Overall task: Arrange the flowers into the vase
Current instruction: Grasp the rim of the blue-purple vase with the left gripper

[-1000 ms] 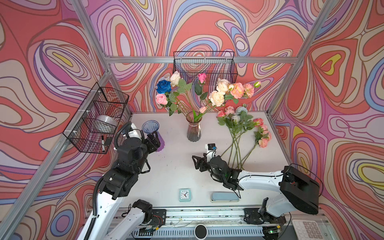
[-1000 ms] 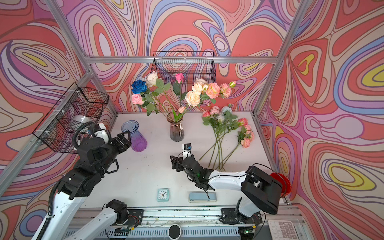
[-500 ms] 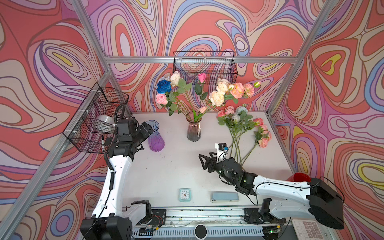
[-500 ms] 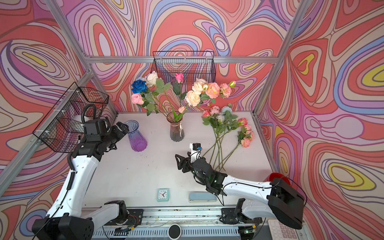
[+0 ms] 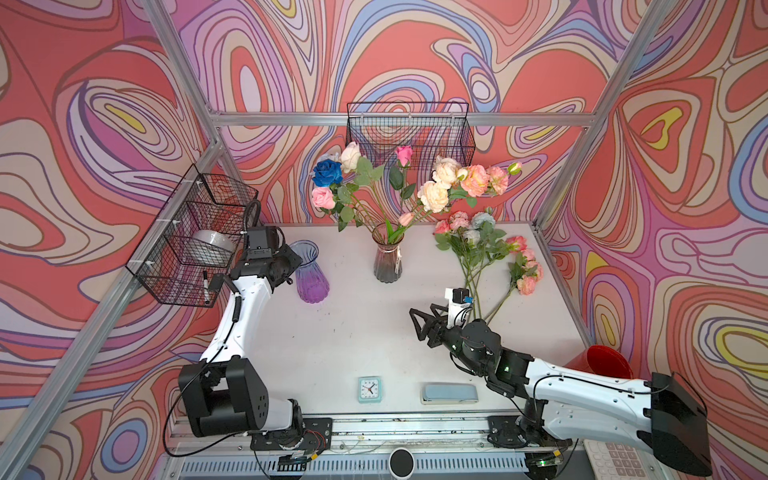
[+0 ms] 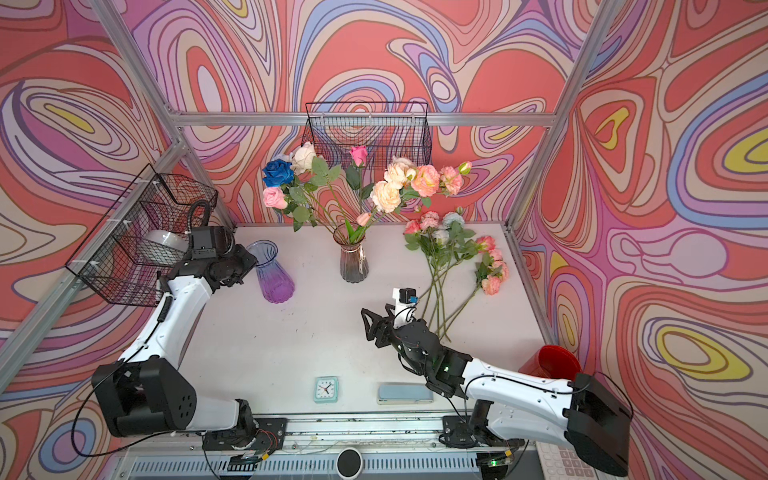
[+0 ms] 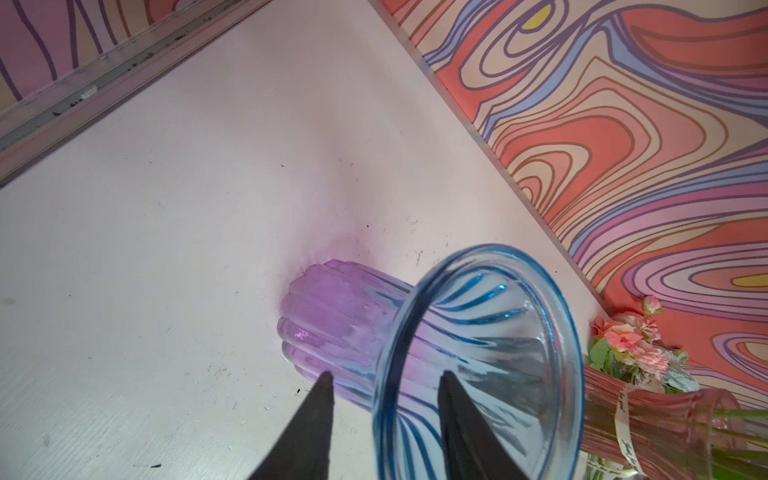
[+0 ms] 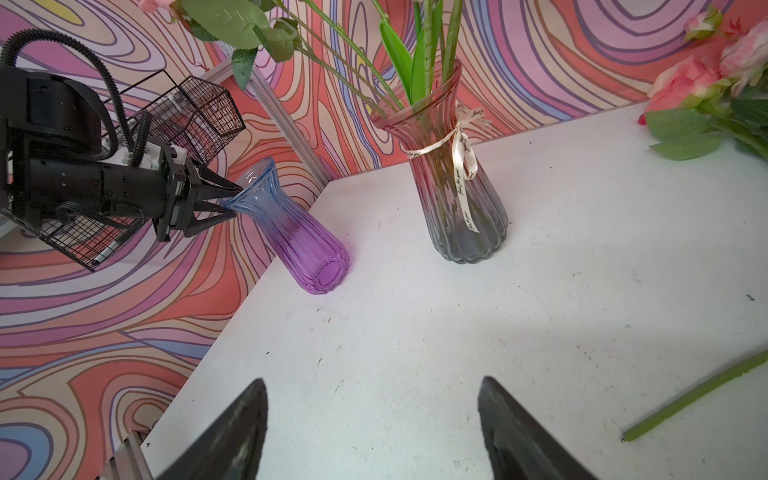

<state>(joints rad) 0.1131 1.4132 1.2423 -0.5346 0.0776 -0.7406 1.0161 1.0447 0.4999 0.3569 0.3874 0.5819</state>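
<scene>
Several flowers stand in a pink-grey glass vase at the back middle of the table. More flowers lie loose on the table at the right, and one stem end shows in the right wrist view. A blue-to-purple vase holds no flowers and stands upright at my left gripper. That gripper's jaws straddle the rim, one finger inside the mouth and one outside, with a little space on each side. My right gripper hovers open over bare table beside the loose stems, holding nothing.
A small clock and a grey-blue case lie near the front edge. A red cup stands at the front right. Wire baskets hang on the left wall and the back wall.
My left gripper has moved down to the purple vase's rim and its jaws have narrowed around it. The right gripper has shifted slightly to the right, still open.
</scene>
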